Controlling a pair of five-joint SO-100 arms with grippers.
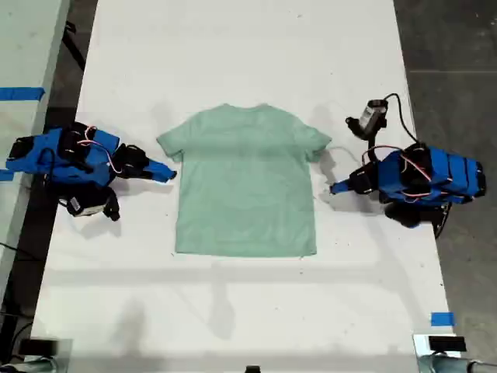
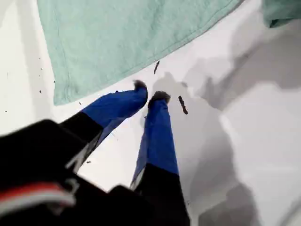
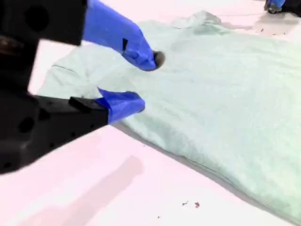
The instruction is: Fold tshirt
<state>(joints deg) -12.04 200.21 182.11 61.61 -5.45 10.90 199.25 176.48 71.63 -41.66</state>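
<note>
The pale mint-green short-sleeved cloth tshirt (image 1: 245, 186) lies flat in the middle of the long white desk (image 1: 248, 47). Its neck points to the far end of the desk in the exterior view, and both sleeves are spread out to the sides.

Our first claw (image 1: 335, 188) is the blue one on the exterior view's right. It rests low on the bare desk, just beside the side edge of the tshirt (image 2: 122, 33), under the sleeve. Its two blue fingers (image 2: 160, 136) are pressed almost together at the black tips, with nothing between them. The first claw (image 2: 149, 93) is not touching the cloth. A few small dark specks (image 2: 182, 104) lie on the desk by the tips.

Our second claw (image 1: 167, 172) is on the exterior view's left, right next to the other sleeve. In its own view the second claw (image 3: 143, 82) is partly open, one finger up and one down, at the edge of the tshirt (image 3: 225, 94). It holds nothing. We cannot tell if it touches the cloth.

A small grey and black gadget (image 1: 373, 116) with a black cable sits near the first arm. A bit of blue tape (image 1: 441, 318) is stuck near the corner at the exterior view's lower right.
</note>
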